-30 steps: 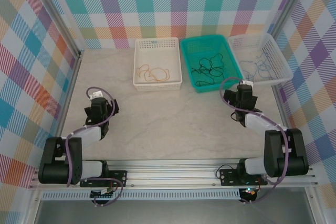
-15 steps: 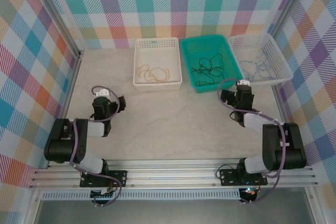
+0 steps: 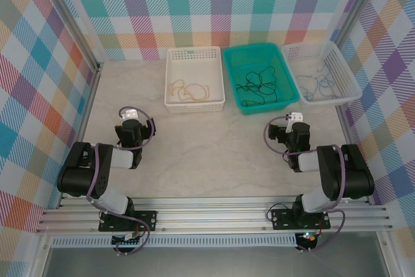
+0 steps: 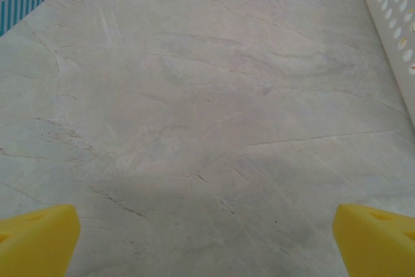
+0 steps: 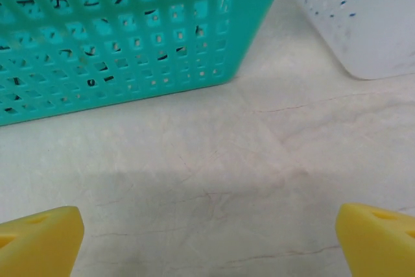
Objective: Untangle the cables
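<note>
The cables lie apart in three baskets at the back: an orange-tan cable [image 3: 188, 89] in the white basket [image 3: 194, 104], a black cable [image 3: 258, 84] in the teal basket [image 3: 262, 107], and a blue cable [image 3: 318, 84] in the right white basket [image 3: 350, 85]. My left gripper [image 3: 133, 132] sits low over bare table at the left, open, its yellow fingertips [image 4: 39, 239] wide apart with nothing between them [image 4: 207, 241]. My right gripper [image 3: 295, 134] is open and holds nothing [image 5: 207, 241], just short of the teal basket [image 5: 130, 43], with the black cable [image 5: 97, 63] visible through its wall.
The marble-look table [image 3: 207, 147] spreads between the two arms. Plaid walls close the left, back and right sides. A corner of the white basket [image 4: 395, 37] shows at the right edge of the left wrist view, and the right white basket [image 5: 363, 24] stands beside the teal one.
Both arms have moved. The right gripper drew back from the teal basket toward the near edge. The left gripper shifted slightly right. Both stayed open.
</note>
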